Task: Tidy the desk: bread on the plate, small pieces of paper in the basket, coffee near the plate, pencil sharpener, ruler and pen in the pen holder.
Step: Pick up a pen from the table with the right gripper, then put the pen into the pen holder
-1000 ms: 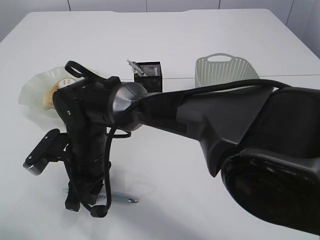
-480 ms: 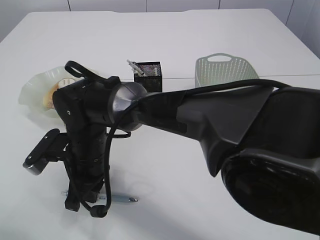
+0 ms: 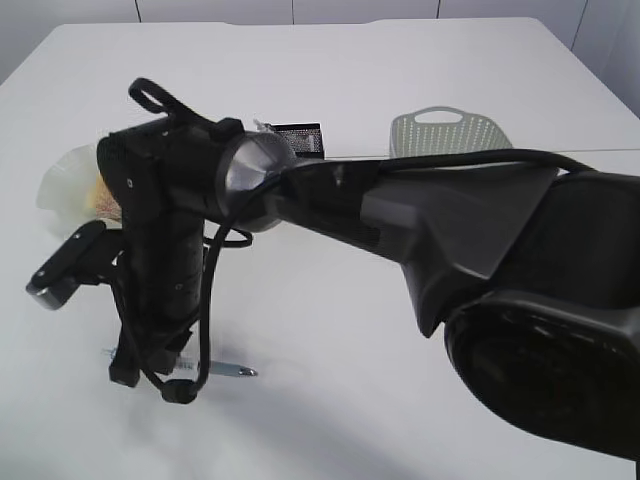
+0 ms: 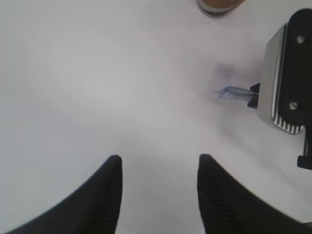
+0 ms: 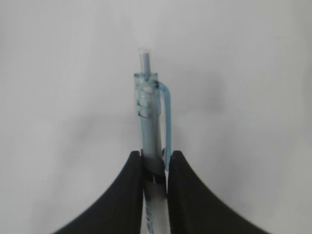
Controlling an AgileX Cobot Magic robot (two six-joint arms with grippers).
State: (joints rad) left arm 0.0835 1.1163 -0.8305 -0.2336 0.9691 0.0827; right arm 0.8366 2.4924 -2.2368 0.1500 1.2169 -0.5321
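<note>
Exterior view: my right arm reaches across the white bench to the left side, and my right tool points down near the front edge. The pen sticks out sideways from under it, with its silver tip toward the right. Behind my arm I can see a bit of the pale plate with bread on it, the black mesh pen holder with something silver poking out of it, and the light green basket farther right. Left wrist view: my left tool is open, with its two dark fingers apart and only bare bench between them. Up on the right I see the clear blue end of the pen beside the silver camera on my other arm. A round brown thing peeks in at the top edge, too cut off to name. Right wrist view: my right tool is closed tight on the pen, one finger on each side of its body. The clip and the push button end stick out past my fingers.
</note>
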